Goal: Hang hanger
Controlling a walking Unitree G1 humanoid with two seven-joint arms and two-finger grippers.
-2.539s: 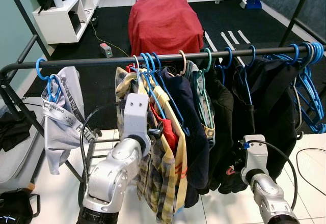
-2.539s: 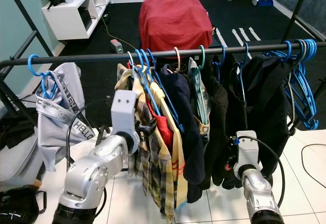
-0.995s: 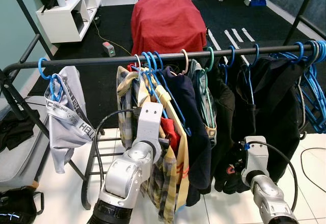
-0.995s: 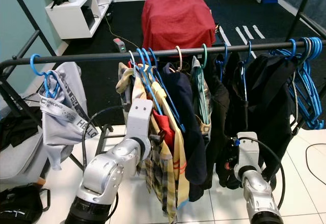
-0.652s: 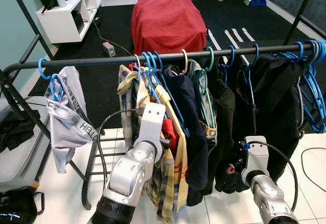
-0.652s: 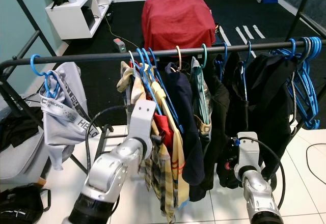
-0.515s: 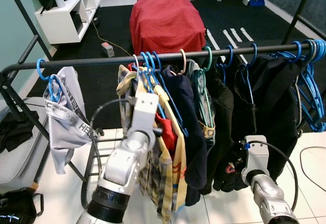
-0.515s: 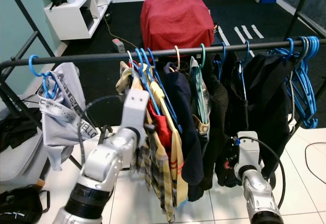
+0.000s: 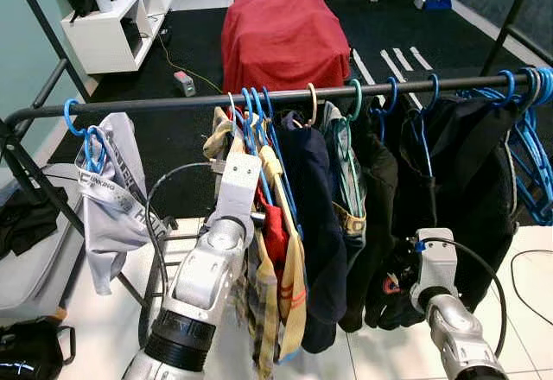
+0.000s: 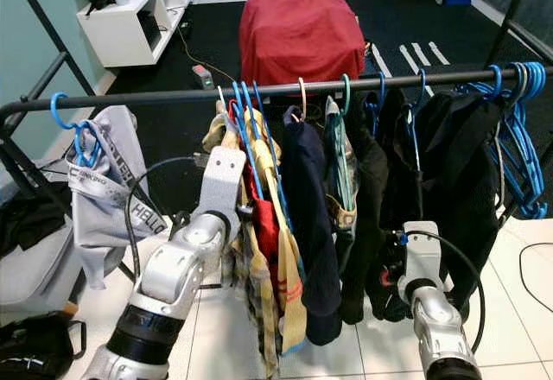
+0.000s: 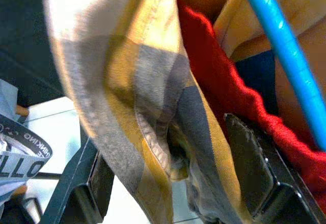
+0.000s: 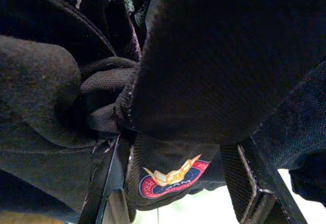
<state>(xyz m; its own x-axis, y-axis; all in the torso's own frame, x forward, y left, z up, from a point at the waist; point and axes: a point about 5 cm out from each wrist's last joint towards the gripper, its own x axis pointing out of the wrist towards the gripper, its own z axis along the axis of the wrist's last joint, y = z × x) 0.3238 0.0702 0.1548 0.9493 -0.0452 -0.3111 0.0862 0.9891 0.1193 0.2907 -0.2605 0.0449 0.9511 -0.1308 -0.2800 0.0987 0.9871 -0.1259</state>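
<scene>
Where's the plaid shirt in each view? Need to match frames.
Left eye view: plaid shirt hangs below the left-of-centre blue hangers, beside the left arm.
Right eye view: same shirt, left of centre, right of the left arm.
Left wrist view: plaid cloth lies between the left gripper fingers.
Right wrist view: black garments, no plaid.
Shared landmark: red garment beside the plaid, also in the left wrist view.

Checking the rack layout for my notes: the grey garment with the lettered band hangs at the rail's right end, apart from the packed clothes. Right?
Not quite: the grey garment hangs at the rail's left end, apart from the packed clothes, as the left eye view shows.
</scene>
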